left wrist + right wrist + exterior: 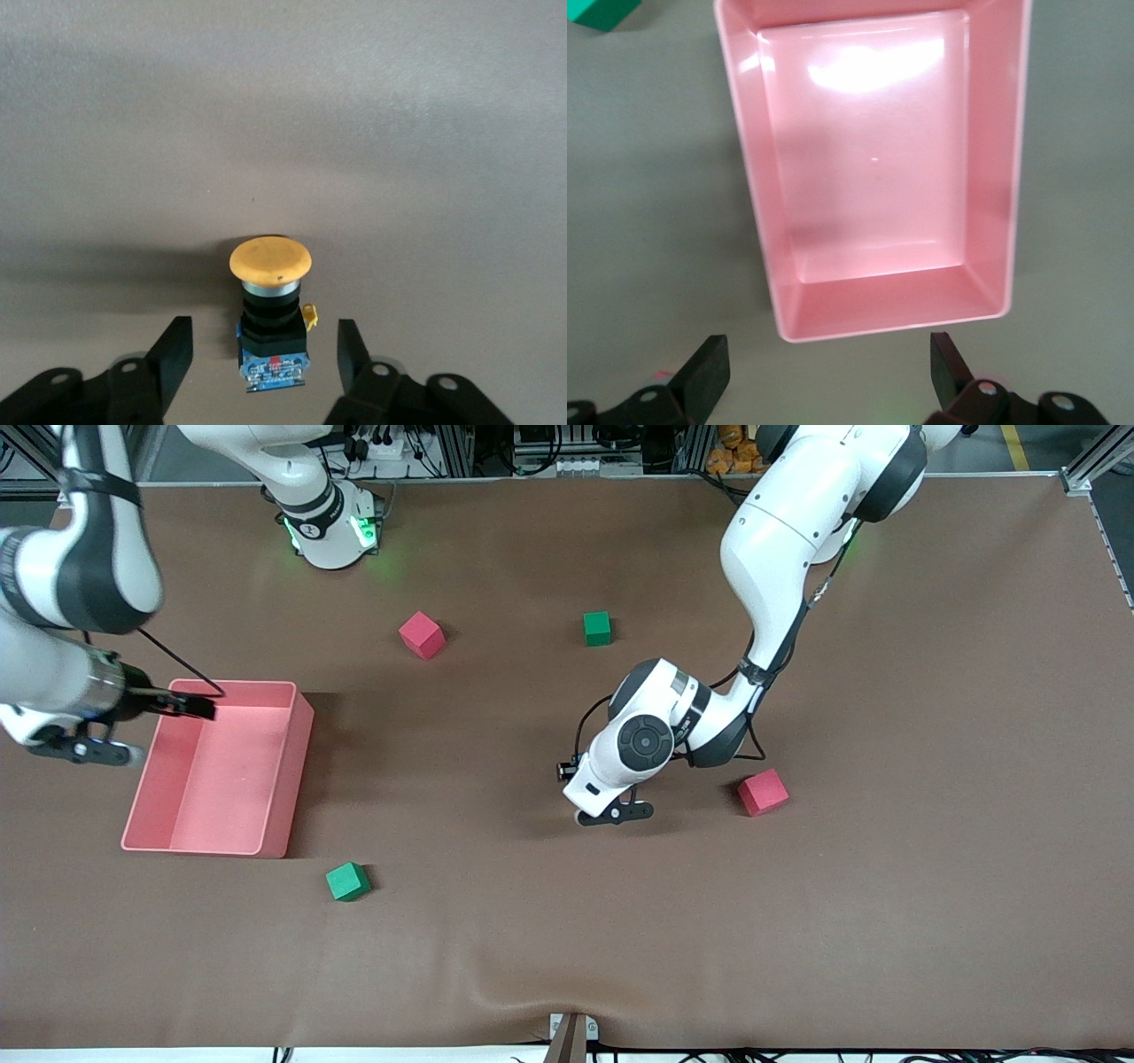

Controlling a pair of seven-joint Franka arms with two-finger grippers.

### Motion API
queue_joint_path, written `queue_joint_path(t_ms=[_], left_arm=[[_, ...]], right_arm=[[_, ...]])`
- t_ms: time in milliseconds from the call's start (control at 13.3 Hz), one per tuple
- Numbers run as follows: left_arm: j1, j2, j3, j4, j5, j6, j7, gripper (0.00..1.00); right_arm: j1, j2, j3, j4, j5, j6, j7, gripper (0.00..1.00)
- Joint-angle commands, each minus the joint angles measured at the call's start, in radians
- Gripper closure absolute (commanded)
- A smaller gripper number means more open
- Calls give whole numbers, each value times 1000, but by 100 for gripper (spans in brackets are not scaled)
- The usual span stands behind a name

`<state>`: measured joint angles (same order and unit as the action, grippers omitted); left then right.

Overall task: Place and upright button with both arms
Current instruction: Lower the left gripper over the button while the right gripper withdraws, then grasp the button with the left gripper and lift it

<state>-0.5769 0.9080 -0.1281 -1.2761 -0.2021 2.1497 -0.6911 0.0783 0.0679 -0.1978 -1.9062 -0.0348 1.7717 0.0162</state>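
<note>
A: Front view: where are the arms?
B: The left tool (611,812) is low on the tabletop (567,921), near a red cube (763,792); the right tool (89,748) is moving high over the pink bin (297,771).

A: Left wrist view?
B: The button (271,305) lies between parted fingers (174,354), untouched.

A: Right wrist view?
B: That tool gapes wide over the bin's edge.

Lighting: bright, even, from overhead. Glare: white patch on the glossy pink plastic bin (868,159) floor. Shadows: soft, at 9 o'clock of the orange-capped black push-button (271,305). Focus: slightly soft.
</note>
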Motion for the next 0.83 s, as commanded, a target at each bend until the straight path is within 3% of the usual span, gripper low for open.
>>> queue_joint_path(t_ms=[0, 376, 601, 751], left_arm=[[-12, 20, 2, 26, -20, 9, -22, 23], [-23, 31, 2, 24, -20, 21, -24, 23], [-23, 34, 2, 23, -20, 21, -24, 25], [-23, 37, 2, 20, -20, 21, -24, 29]], right_arm=[[-61, -106, 18, -70, -8, 11, -44, 0], [-169, -180, 18, -39, -5, -11, -274, 0], [-160, -169, 21, 105, -5, -113, -277, 0], [-141, -165, 28, 145, -7, -132, -280, 0]])
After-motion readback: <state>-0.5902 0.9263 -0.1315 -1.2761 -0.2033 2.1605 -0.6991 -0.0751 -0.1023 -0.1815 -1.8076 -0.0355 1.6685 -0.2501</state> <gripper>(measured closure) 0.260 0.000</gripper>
